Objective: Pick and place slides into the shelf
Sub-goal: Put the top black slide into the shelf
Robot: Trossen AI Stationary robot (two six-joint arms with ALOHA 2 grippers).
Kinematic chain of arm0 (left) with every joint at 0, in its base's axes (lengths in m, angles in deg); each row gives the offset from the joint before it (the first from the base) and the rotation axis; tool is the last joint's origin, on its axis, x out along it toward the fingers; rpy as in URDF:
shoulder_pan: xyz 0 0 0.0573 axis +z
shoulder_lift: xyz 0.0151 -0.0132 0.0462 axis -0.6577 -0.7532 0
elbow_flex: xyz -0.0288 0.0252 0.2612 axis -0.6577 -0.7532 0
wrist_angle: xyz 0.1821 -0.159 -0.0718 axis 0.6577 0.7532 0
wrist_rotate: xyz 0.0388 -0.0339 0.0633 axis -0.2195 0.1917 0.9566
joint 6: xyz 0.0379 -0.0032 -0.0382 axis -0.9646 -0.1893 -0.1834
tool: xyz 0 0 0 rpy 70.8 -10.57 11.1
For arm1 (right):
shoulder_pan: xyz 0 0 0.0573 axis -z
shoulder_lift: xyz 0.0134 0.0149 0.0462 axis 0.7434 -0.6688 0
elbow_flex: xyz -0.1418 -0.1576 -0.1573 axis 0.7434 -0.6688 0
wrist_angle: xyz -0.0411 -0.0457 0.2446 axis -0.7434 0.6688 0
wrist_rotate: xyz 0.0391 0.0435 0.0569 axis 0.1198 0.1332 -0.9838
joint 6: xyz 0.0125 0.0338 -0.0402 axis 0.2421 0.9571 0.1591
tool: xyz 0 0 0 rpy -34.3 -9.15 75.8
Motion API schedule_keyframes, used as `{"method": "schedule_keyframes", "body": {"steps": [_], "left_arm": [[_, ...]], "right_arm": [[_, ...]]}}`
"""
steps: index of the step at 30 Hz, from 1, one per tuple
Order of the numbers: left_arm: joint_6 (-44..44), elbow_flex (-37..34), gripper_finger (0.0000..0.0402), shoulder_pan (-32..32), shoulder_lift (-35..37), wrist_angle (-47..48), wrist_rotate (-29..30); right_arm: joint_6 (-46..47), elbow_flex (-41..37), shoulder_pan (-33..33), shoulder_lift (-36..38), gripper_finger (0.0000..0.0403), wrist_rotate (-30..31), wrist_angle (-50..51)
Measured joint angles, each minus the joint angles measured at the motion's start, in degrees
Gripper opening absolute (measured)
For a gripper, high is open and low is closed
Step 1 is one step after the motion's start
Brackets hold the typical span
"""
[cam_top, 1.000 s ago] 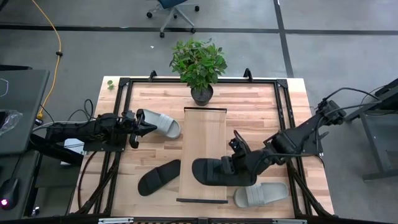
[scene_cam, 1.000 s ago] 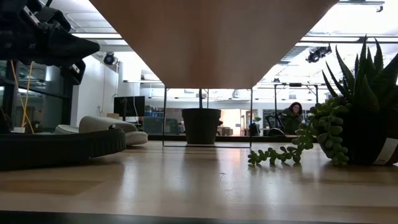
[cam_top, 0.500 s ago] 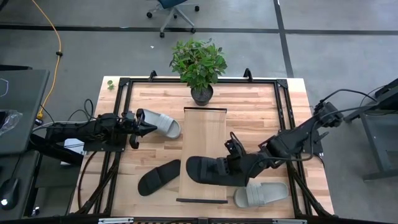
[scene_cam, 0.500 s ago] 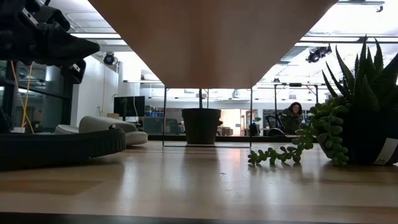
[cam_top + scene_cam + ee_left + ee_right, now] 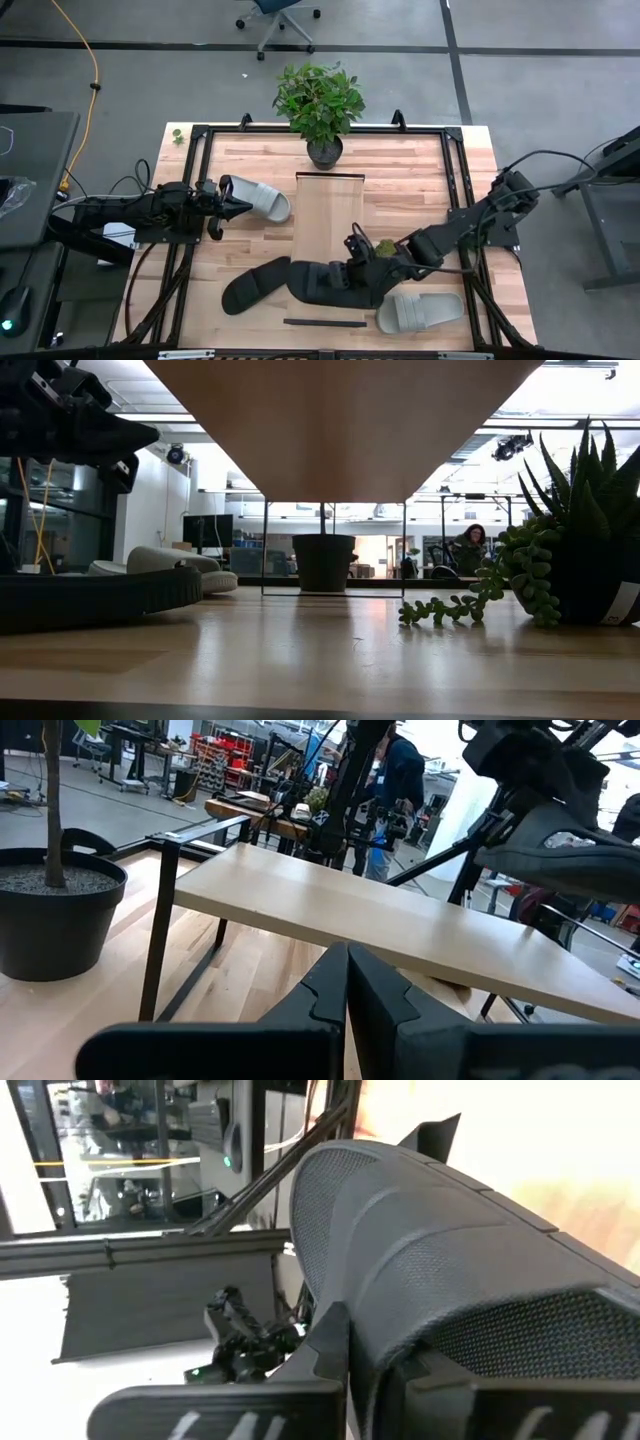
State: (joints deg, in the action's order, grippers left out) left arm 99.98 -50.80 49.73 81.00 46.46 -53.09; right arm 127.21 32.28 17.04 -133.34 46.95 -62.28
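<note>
High view showed the shelf (image 5: 328,215) mid-table, its near end covered by a black slide (image 5: 325,283) pinched in the right gripper (image 5: 362,268), fingers clamped on the strap. This looked like the carrying step; next the slide needed lowering flat onto the board, then releasing. A second black slide (image 5: 252,285) lay left of the shelf, one grey slide (image 5: 420,312) near the right arm, another grey slide (image 5: 258,197) by the left gripper (image 5: 238,205), which waited pressed together. Compared with a second earlier, the held slide had shifted leftward across the shelf
</note>
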Motion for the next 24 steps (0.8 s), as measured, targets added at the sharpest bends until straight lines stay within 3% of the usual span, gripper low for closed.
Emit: {"method": "schedule_keyframes", "body": {"steps": [24], "left_arm": [[0.0, 0.0, 0.0001, 0.0, 0.0, -0.5, -2.4]], "right_arm": [[0.0, 0.0, 0.2, -5.3, 0.0000, -5.0, -3.0]]}}
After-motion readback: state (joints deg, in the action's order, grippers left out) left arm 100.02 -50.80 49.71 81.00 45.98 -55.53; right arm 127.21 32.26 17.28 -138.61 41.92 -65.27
